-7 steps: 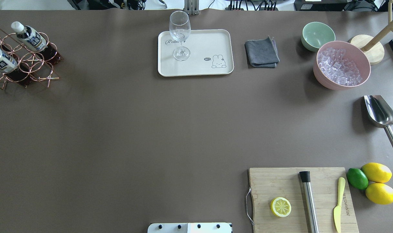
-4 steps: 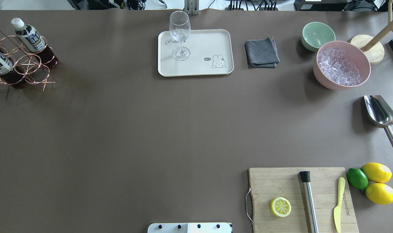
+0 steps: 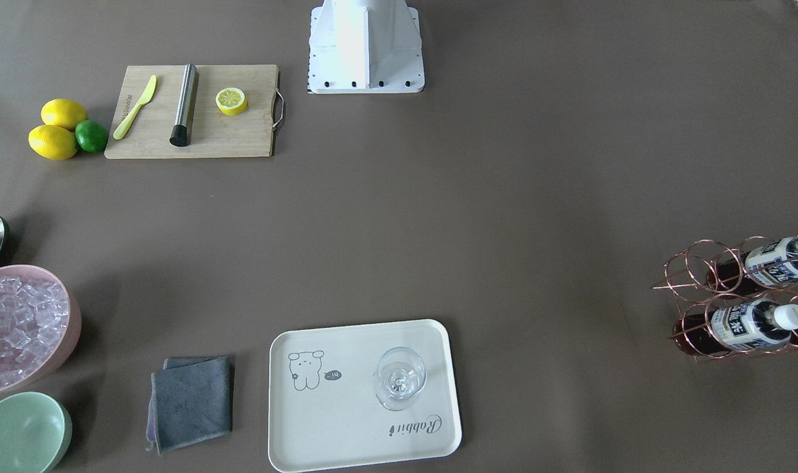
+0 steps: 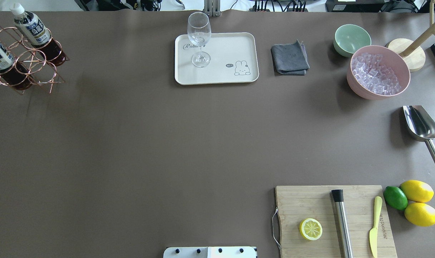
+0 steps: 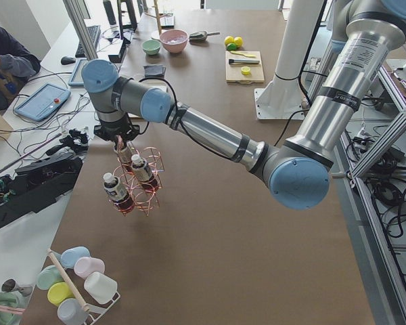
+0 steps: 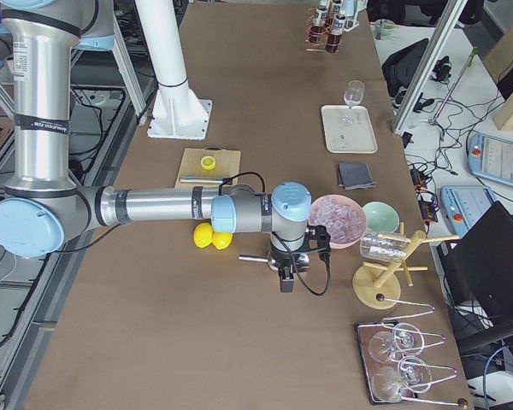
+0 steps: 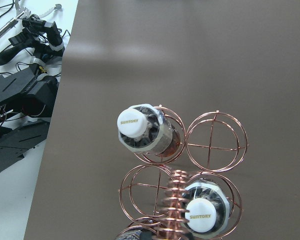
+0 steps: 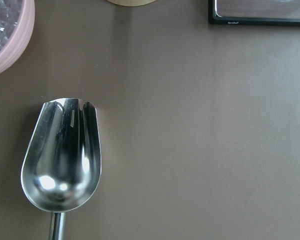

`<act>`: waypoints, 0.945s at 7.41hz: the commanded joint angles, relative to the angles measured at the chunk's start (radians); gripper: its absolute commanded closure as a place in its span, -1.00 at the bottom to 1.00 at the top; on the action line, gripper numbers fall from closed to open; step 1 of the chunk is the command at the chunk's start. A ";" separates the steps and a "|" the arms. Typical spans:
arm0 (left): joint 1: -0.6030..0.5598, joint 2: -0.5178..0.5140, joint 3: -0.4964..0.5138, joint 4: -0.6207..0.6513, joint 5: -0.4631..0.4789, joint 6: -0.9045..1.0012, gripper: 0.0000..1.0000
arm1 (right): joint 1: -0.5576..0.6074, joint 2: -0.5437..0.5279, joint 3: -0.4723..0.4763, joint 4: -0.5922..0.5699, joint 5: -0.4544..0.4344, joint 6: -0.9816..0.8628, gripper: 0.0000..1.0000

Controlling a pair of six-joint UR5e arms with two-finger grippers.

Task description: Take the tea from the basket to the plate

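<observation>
The copper wire basket (image 4: 34, 70) with its tea bottles (image 4: 30, 28) sits at the table's far left corner; it also shows in the front view (image 3: 707, 276). In the exterior left view my left gripper (image 5: 120, 137) is at the top of the basket's coil handle (image 7: 172, 200), and the basket (image 5: 145, 193) hangs tilted under it; the gripper is shut on the handle. The left wrist view looks down on two white caps (image 7: 135, 121). The cream plate (image 4: 238, 46) lies at the far middle. My right gripper (image 6: 284, 282) hovers over a metal scoop (image 8: 60, 155); it is open and empty.
A wine glass (image 4: 199, 36) stands on the plate. A grey cloth (image 4: 289, 59), a mint bowl (image 4: 351, 37) and a pink bowl of ice (image 4: 378, 71) lie to its right. A cutting board (image 4: 303, 200) with a lemon half, lemons and a lime are near right.
The basket with its bottles has shifted toward the far-left edge of the overhead view and swung. Everything else is unmoved.
</observation>
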 commanded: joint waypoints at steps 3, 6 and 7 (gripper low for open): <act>0.013 -0.035 -0.143 0.092 0.006 -0.052 1.00 | 0.030 -0.002 0.000 0.000 0.003 -0.002 -1.00; 0.076 -0.049 -0.218 0.092 0.007 -0.204 1.00 | 0.044 -0.017 0.020 -0.002 0.018 -0.007 -1.00; 0.112 -0.068 -0.243 0.092 0.009 -0.259 1.00 | 0.045 -0.018 0.022 0.000 0.017 -0.008 -1.00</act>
